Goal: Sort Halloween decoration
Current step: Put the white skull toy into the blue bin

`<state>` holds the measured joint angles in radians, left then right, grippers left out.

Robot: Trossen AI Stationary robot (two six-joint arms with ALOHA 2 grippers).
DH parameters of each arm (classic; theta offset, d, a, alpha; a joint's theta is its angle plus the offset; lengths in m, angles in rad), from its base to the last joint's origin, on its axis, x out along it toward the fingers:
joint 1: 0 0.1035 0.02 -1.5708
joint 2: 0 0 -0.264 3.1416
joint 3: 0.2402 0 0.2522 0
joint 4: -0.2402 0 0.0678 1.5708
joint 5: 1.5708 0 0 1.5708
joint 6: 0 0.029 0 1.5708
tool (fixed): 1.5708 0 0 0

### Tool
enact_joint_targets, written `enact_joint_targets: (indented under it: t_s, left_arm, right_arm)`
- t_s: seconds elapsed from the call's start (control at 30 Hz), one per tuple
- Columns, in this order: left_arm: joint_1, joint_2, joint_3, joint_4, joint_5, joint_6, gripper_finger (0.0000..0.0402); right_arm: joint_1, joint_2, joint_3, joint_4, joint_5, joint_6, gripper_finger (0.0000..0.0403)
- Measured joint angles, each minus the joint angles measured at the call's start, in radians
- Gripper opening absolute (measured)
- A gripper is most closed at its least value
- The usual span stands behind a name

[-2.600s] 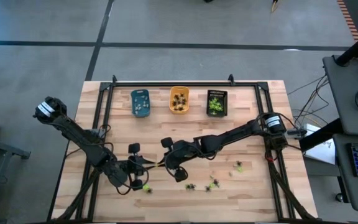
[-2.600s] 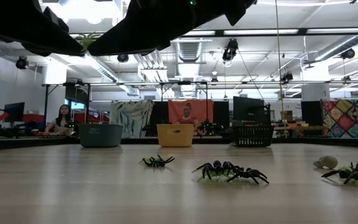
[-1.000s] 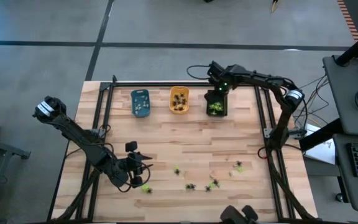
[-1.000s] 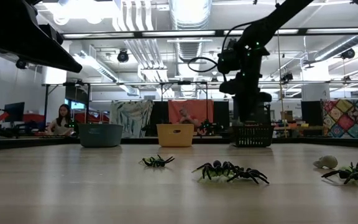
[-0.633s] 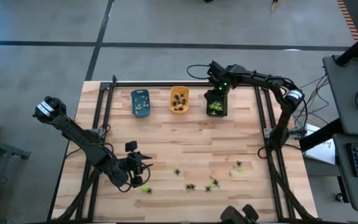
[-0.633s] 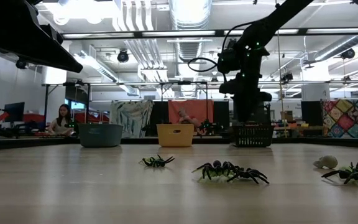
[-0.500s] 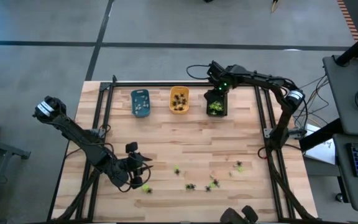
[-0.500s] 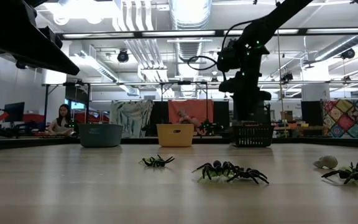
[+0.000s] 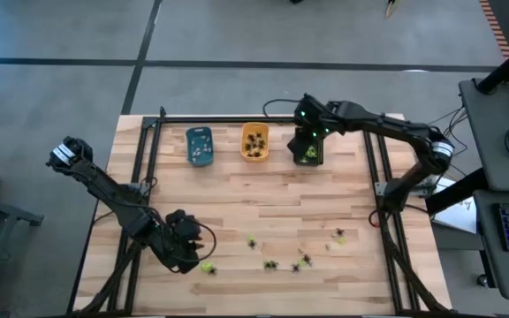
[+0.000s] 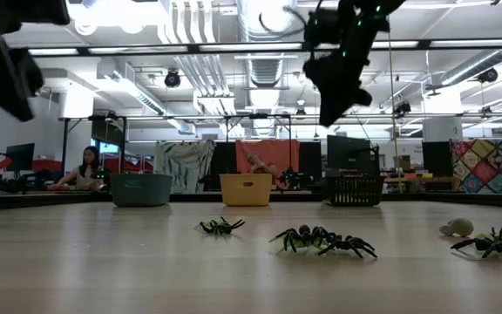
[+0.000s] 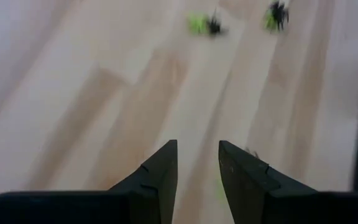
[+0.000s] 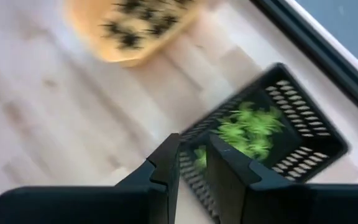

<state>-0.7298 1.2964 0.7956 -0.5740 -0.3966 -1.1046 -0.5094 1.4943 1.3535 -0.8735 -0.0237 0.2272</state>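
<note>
Several small spider figures lie loose on the near half of the wooden table: black and yellow-green ones (image 9: 251, 241), (image 9: 272, 264), (image 9: 302, 261), (image 9: 338, 235), and a yellow-green one (image 9: 208, 267) close to my left gripper (image 9: 194, 240). In the left wrist view that gripper (image 11: 197, 152) is part open, with a green spider partly hidden behind its right finger and two spiders (image 11: 205, 23) farther off. My right gripper (image 9: 306, 140) hangs above the black tray (image 9: 310, 152), which holds green spiders (image 12: 248, 132). Its fingers (image 12: 193, 146) stand a little apart with nothing between them.
A blue tray (image 9: 199, 146) and an orange tray (image 9: 254, 141) with black spiders stand left of the black tray along the far side. A black metal frame (image 9: 237, 116) runs around the table. People sit in the room beyond the table (image 10: 87, 167).
My right gripper has risen from just over the black tray and drawn slightly toward the table's left and near side. My left gripper has rolled and tipped at the wrist, staying near the same spot at the near left. The spiders on the table have not moved.
</note>
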Motion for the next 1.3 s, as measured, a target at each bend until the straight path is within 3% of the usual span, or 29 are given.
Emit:
enact_joint_targets:
  t_s: [0.27, 0.4, 0.67, 0.97, 1.3]
  left_arm:
    - [-0.009, 0.0, -0.005, -0.025, 0.131, -0.223, 0.0105]
    - [-0.01, 0.001, -0.005, -0.066, 0.188, -0.322, 0.0114]
    - [-0.015, 0.042, -0.005, -0.087, 0.311, -0.397, 0.0116]
    - [-0.022, 0.086, -0.006, -0.181, 0.362, -0.468, 0.0116]
    - [-0.042, 0.208, -0.006, -0.175, 0.44, -0.476, 0.0116]
  right_arm:
    - [0.215, -0.107, -0.072, 0.135, 0.002, 0.023, 0.007]
    - [0.326, -0.12, -0.106, 0.199, 0.054, 0.063, 0.007]
    - [0.503, -0.103, -0.161, 0.311, 0.107, 0.079, 0.007]
    - [0.559, -0.097, -0.195, 0.415, 0.113, 0.103, 0.007]
    - [0.558, -0.097, -0.198, 0.438, 0.114, 0.115, 0.007]
